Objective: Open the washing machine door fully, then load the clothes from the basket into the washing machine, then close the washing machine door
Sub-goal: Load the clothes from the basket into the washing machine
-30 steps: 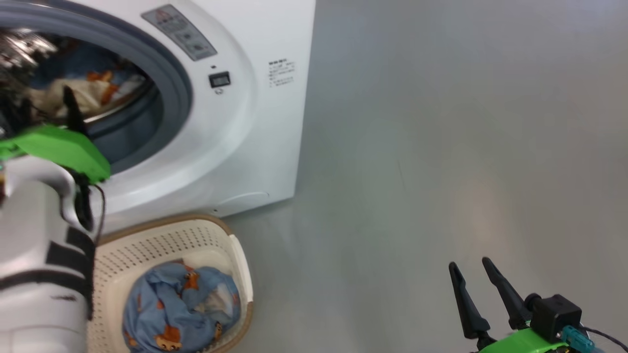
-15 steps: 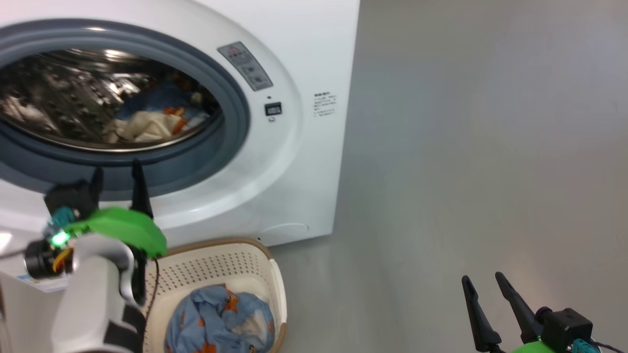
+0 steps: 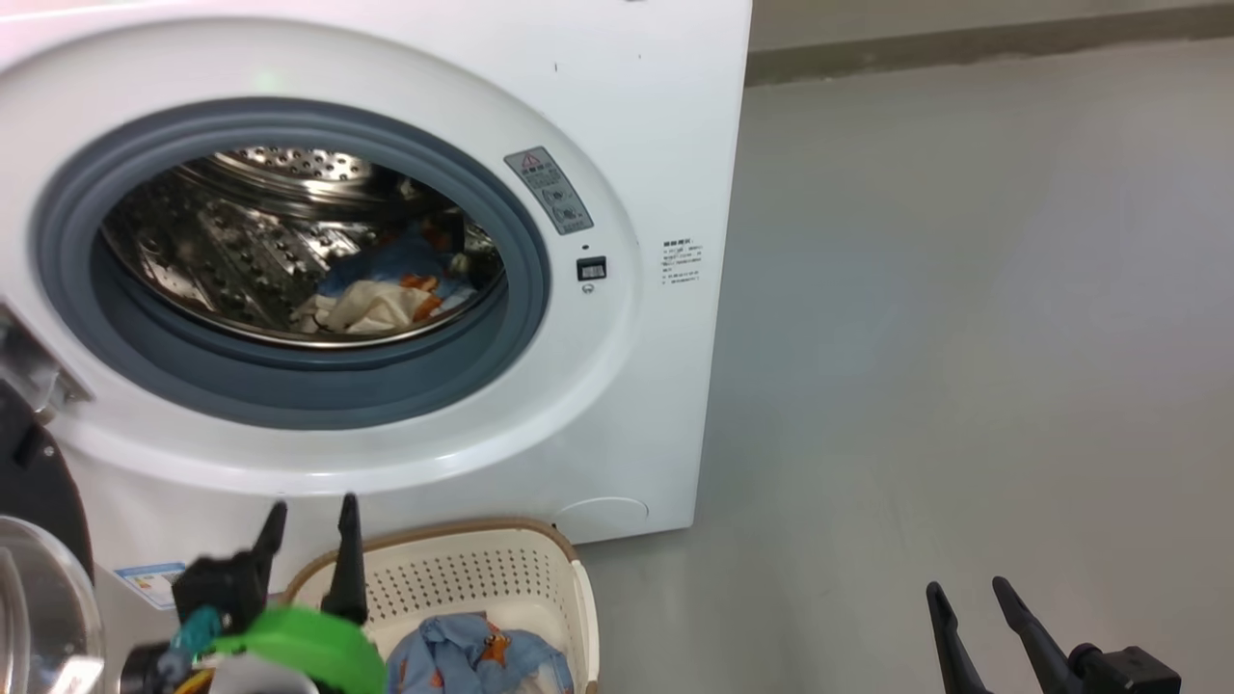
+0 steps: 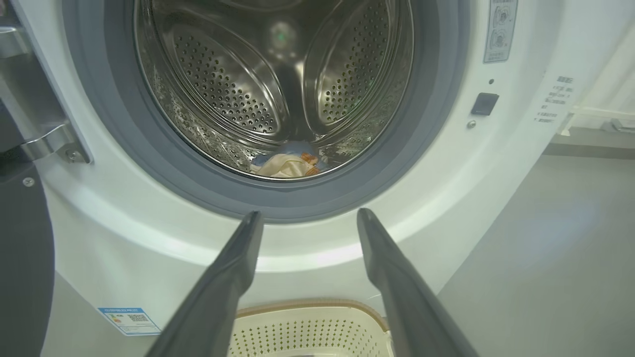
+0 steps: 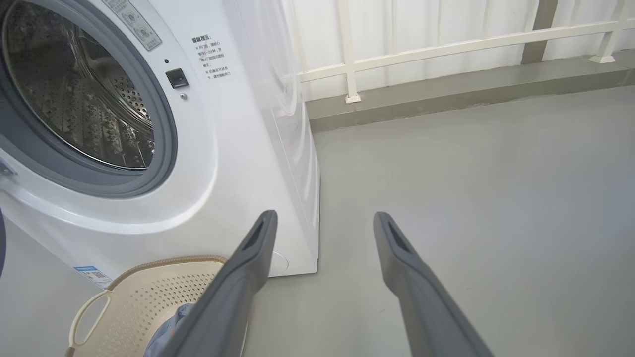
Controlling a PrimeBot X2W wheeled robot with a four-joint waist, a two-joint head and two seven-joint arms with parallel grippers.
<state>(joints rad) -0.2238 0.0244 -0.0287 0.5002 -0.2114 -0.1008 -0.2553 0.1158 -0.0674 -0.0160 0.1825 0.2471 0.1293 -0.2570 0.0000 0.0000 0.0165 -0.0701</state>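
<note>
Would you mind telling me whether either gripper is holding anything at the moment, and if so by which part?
Nothing is held: the left gripper and right gripper are both open and empty.

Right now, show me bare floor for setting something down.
Bare floor spreads right of the washer, from the basket to the right gripper. Crowded: the washer's front, where basket, left gripper and open door sit together.

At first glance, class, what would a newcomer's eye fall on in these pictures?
The washer's open steel drum, upper left in the head view, with clothes lying at its bottom. Then the cream basket on the floor before it, blue cloth inside, and the open left gripper by its rim.
</note>
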